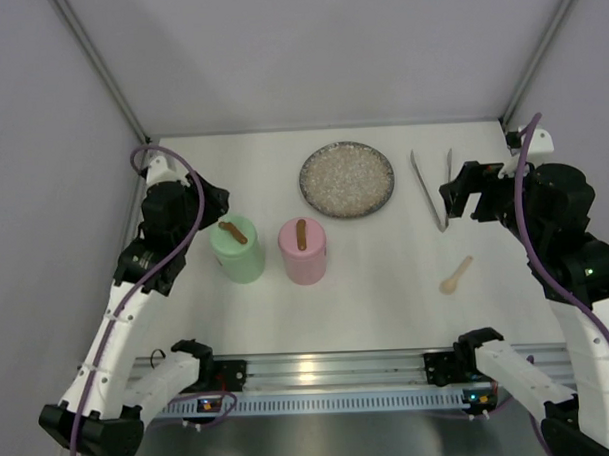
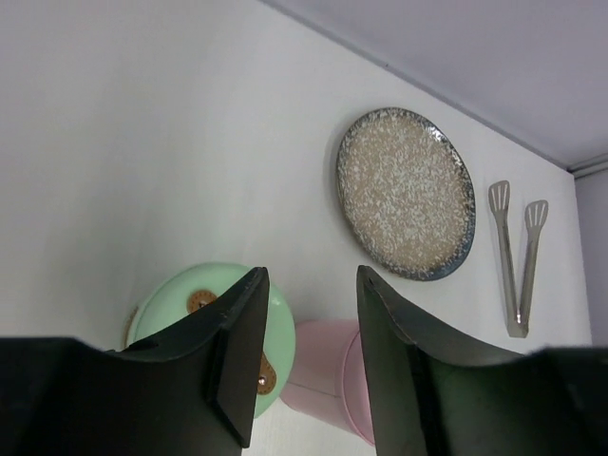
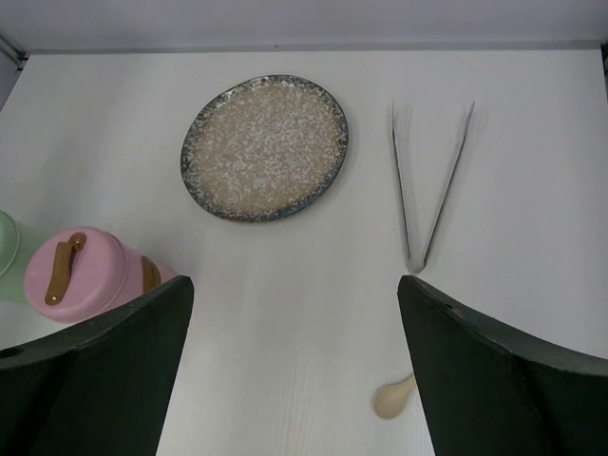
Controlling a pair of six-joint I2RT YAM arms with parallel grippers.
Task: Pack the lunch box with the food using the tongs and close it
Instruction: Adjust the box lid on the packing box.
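**Two grippers open, tongs lying free just ahead of the right one**

Top external view: the tongs (image 1: 429, 194) lie flat on the table, just beside the right gripper (image 1: 462, 200), whose body covers part of one arm. Nothing holds them. The left gripper (image 1: 214, 203) hovers far across the table from them, over the green container (image 1: 237, 252), with the pink container (image 1: 303, 250) beyond. Both containers have their lids on. The speckled plate (image 1: 347, 178) is bare, and no food shows anywhere. A wooden spoon (image 1: 456, 276) lies nearer the bases than the right jaws.

Left wrist view: the left jaws stand partly apart with nothing between them. The green lid sits right under them, and the tongs are far off to one side, past the plate.

Right wrist view: the right jaws stand wide apart and empty. The tongs lie ahead of them, off the centre line and roughly in line with the finger on the picture's right. Their long axis runs away from the jaws, with the joined end nearest and the two tips spread at the far end. The spoon's bowl lies between the jaws, close to that same finger.

The right arm is plainly the nearer one. To take the tongs it would probably have to reach forward and shift sideways so that both thin arms fall between the fingers. Whether the food is already inside the closed containers cannot be told.
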